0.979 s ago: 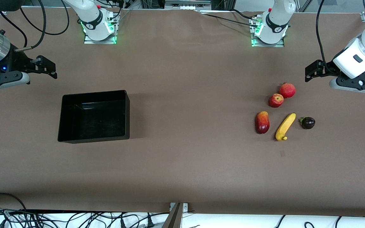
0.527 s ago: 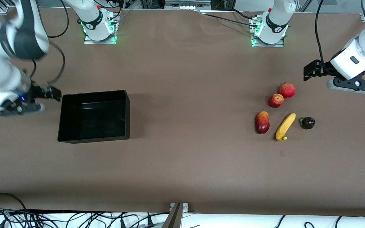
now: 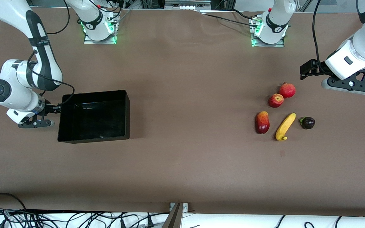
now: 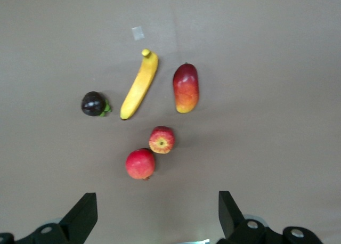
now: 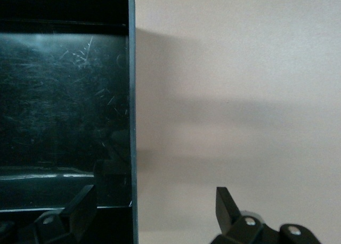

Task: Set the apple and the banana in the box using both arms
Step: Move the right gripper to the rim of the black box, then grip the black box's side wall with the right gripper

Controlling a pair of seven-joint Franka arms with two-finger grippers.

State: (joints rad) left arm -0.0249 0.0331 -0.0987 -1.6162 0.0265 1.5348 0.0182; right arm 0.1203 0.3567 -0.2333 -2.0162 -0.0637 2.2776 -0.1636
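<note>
The right pincer [image 3: 33, 123], fingers apart, sits at the left edge of the frame over the rim of the black box [image 3: 124, 114], at the box's right-arm end. The left pincer [image 3: 347, 85], also spread, hangs at upper right over bare tabletop [image 3: 195, 95]. Lower in the frame, the apple [image 3: 276, 100] touches a red round fruit [image 3: 287, 90]; the banana [image 3: 285, 126] lies below, between a mango-like fruit [image 3: 262, 122] and a dark fruit [image 3: 307, 122].
</note>
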